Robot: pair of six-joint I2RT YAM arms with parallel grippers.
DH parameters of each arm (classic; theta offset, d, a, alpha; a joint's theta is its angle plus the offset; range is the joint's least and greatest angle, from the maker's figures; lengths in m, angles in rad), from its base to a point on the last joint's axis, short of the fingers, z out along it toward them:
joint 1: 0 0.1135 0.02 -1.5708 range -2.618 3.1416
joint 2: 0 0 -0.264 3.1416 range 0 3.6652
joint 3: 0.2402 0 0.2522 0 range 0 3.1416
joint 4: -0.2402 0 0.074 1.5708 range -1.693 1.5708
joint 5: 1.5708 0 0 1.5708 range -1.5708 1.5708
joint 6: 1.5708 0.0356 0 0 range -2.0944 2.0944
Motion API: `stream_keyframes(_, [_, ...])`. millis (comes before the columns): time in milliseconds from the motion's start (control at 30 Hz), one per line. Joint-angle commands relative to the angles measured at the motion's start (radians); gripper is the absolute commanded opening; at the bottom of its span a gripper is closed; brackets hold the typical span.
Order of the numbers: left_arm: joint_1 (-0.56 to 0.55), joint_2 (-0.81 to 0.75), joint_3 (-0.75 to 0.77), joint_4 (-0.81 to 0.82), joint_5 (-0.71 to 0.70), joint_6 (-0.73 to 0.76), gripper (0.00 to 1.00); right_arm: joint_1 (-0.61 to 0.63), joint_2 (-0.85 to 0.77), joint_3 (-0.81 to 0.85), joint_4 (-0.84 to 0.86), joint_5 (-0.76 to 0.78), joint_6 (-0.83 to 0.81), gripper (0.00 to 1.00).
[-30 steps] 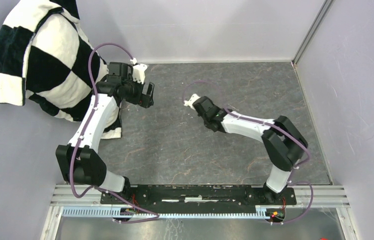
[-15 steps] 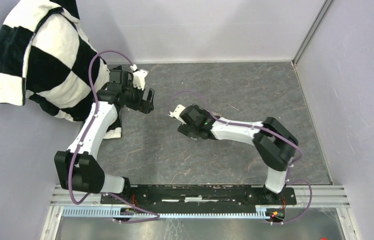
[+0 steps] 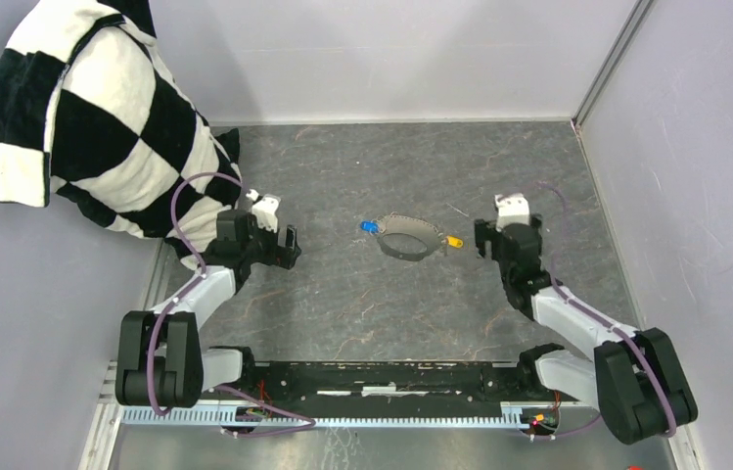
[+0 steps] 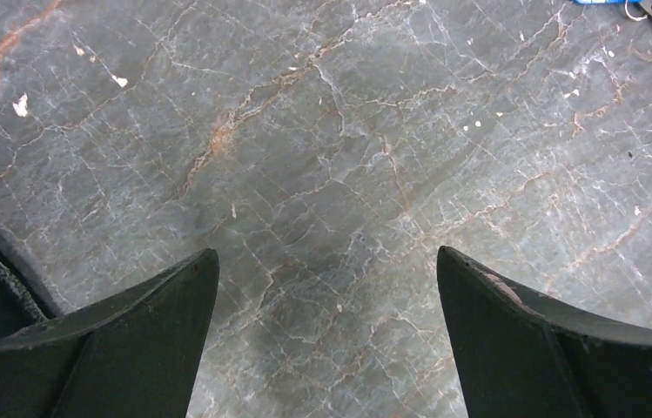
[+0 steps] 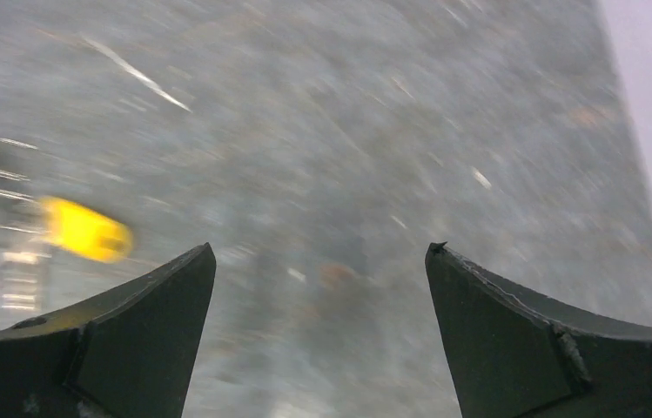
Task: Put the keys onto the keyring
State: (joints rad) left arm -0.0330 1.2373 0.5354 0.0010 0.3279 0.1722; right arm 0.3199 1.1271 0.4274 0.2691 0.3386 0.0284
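Keyring [image 3: 409,238] whole only in your top view; right wrist shows yellow key [image 5: 85,231] alone. Sits between left end effector [image 3: 291,247] and right end effector [image 3: 481,240], both released.

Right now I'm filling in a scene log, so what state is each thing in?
keyring: lying flat on the table, held by nothing.
blue key: lying at the keyring's left edge; threaded or not, cannot tell.
yellow key: lying at the keyring's right edge; same doubt.
left end effector: open, empty.
right end effector: open, empty, its view blurred.
checkered cloth: draped in the back left corner.
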Motion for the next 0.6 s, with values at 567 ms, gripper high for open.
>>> stream_keyframes(567, [0.016, 0.074, -0.495, 1.325, -0.132, -0.085, 1.0, -0.154, 0.188, -0.47, 1.008, 0.198, -0.171, 0.98])
